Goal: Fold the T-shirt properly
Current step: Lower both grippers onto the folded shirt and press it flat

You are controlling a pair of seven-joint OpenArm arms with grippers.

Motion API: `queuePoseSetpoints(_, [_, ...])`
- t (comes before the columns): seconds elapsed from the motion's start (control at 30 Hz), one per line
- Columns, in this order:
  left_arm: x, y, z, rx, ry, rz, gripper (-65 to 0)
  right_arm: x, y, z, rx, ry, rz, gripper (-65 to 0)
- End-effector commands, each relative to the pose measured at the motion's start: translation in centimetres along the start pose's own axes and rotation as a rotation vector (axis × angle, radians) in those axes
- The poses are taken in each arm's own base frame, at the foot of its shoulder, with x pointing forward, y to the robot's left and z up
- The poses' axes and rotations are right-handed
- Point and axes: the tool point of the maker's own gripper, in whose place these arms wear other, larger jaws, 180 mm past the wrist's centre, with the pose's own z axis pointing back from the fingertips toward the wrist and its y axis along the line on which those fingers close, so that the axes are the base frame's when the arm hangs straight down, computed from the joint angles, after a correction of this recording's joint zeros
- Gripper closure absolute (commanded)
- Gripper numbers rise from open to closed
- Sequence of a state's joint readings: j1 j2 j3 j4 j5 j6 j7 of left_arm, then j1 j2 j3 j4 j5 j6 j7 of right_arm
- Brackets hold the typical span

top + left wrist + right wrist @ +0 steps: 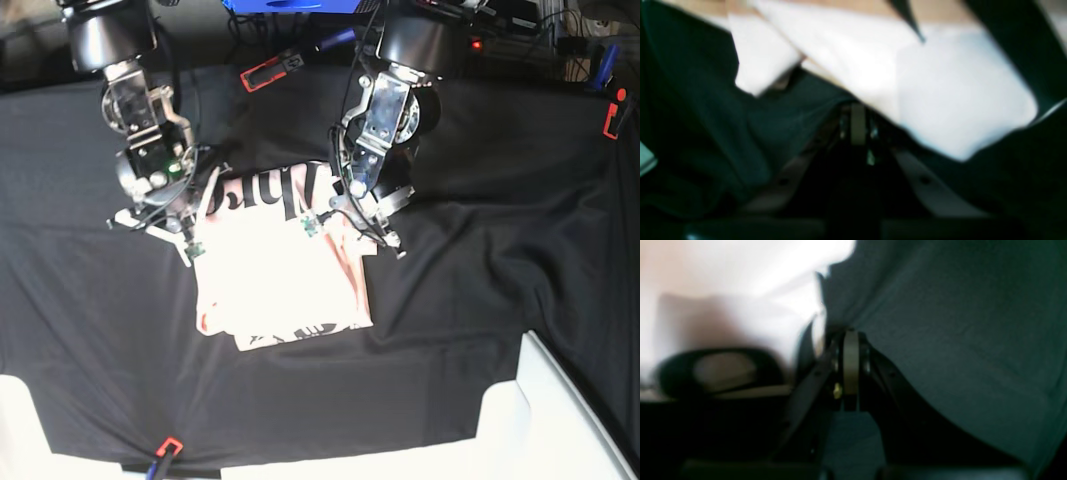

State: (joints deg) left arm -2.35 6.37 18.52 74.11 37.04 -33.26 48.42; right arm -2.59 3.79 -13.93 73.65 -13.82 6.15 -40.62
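Observation:
The pale pink T-shirt [280, 280] lies partly folded on the black table cloth [480, 250]. Black lettering shows at its far edge and along its near hem. My left gripper [345, 222] is at the shirt's right upper corner and my right gripper [190, 238] at its left upper corner. In the left wrist view the left gripper [858, 108] is shut where the pale T-shirt [940, 100] meets it. In the right wrist view the right gripper [850, 333] is shut at the edge of the T-shirt [723, 280], beside dark table cloth [957, 340].
Red-and-black clips [272, 72] [613, 118] [168, 447] hold the cloth at its edges. Bare white table [560, 420] shows at the near right and near left corners. A blue object [290, 5] and cables sit behind the arms.

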Motion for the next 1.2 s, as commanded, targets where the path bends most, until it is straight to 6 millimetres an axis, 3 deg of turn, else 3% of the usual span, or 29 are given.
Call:
queuePoseSetpoints(0.0, [2.0,0.9,0.5,0.014,-0.065,0.014,0.0,-0.5,1.8,0.3,0.062,0.011,-0.008,0.0])
queuePoseSetpoints(0.1, [2.8,1.9,0.6,0.031,-0.077,0.008,0.0,-0.4,2.4,1.3,0.067,-0.014,-0.007,0.0])
queuePoseSetpoints(0.23, [2.9,1.9,-0.7,0.000,-0.068,0.002,0.0,0.0,4.5,2.6,0.101,-0.038,0.040,0.0])
queuePoseSetpoints(0.4, [3.3,1.8,-1.1,-0.016,-0.073,-0.002,0.0,-0.1,4.7,2.8,0.102,-0.027,0.042,0.0])
queuePoseSetpoints(0.53, [4.4,3.7,-0.6,0.020,-0.094,-0.001,0.0,-0.3,4.6,2.8,0.101,-0.023,0.044,0.0])
queuePoseSetpoints(0.7, [5.7,6.8,1.3,0.111,-0.142,0.004,0.0,-0.2,3.7,2.9,0.081,-0.024,0.042,0.0])
queuePoseSetpoints(0.8, [5.1,8.3,2.1,0.155,-0.138,0.002,0.0,0.3,1.3,4.0,0.008,-0.017,0.076,0.0])
queuePoseSetpoints(0.97, [3.9,9.7,2.4,0.188,-0.091,0.003,0.0,2.1,-0.7,5.5,-0.061,-0.039,0.089,0.0])
queuePoseSetpoints(1.17, [3.0,9.7,1.8,0.180,-0.071,-0.007,0.0,3.4,-2.0,4.3,-0.081,-0.032,0.096,0.0])
